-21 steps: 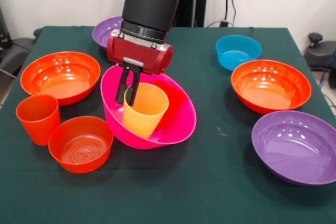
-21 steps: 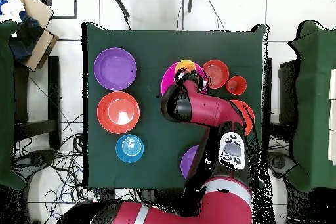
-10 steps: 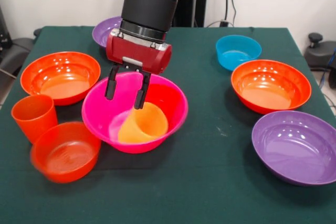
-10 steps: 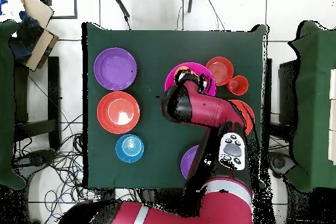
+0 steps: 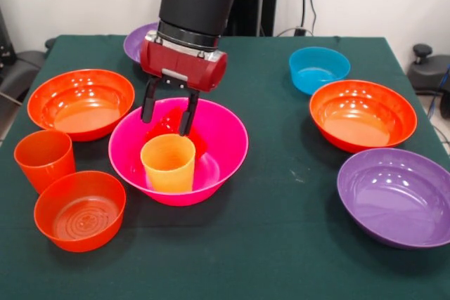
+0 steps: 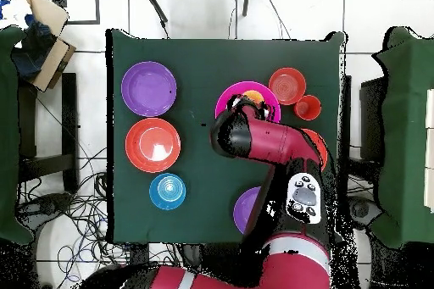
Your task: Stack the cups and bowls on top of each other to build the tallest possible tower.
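Note:
A yellow-orange cup (image 5: 169, 164) stands upright inside the big pink bowl (image 5: 225, 131), free of any grip. My gripper (image 5: 168, 112) hangs open just above and behind the cup, fingers spread over the bowl's far half. From overhead the cup (image 6: 253, 97) shows in the pink bowl (image 6: 229, 97) beyond the arm. A red-orange cup (image 5: 44, 160) stands at the left, with a small orange bowl (image 5: 79, 210) in front of it. Two wide orange bowls (image 5: 81, 102) (image 5: 362, 114), a blue bowl (image 5: 318, 69) and two purple bowls (image 5: 397, 196) (image 5: 138, 40) lie around.
The green cloth covers the table (image 5: 267, 244). In the overhead view the arm hides part of the purple bowl (image 6: 242, 208) and of an orange bowl (image 6: 319, 143). A cardboard box (image 6: 47, 36) sits off the table.
The gripper let go of the yellow-orange cup. The pink bowl settled flat from its tilt, and the cup now stands upright in it. The small orange bowl and red-orange cup shifted left.

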You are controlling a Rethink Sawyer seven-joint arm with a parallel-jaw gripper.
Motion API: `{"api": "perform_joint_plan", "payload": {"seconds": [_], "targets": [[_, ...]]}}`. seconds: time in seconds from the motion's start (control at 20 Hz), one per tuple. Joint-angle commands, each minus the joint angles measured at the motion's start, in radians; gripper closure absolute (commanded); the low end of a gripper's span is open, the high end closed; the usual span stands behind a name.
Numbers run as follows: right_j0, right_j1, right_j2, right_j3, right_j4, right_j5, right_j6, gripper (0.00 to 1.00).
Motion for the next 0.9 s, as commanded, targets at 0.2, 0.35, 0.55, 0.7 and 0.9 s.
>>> {"api": "perform_joint_plan", "payload": {"seconds": [0.2, 0.35, 0.55, 0.7, 0.9], "targets": [[-0.021, -0.015, 0.111, 0.035, -0.020, 0.153, 0.034, 0.00], [-0.018, -0.029, 0.109, 0.034, -0.012, 0.180, 0.035, 0.00], [-0.041, -0.058, 0.142, 0.046, 0.000, 0.232, 0.016, 0.00], [-0.080, -0.050, 0.200, 0.065, -0.003, 0.208, 0.004, 0.00], [-0.151, -0.028, 0.302, 0.105, -0.026, 0.142, -0.017, 0.00]]}}
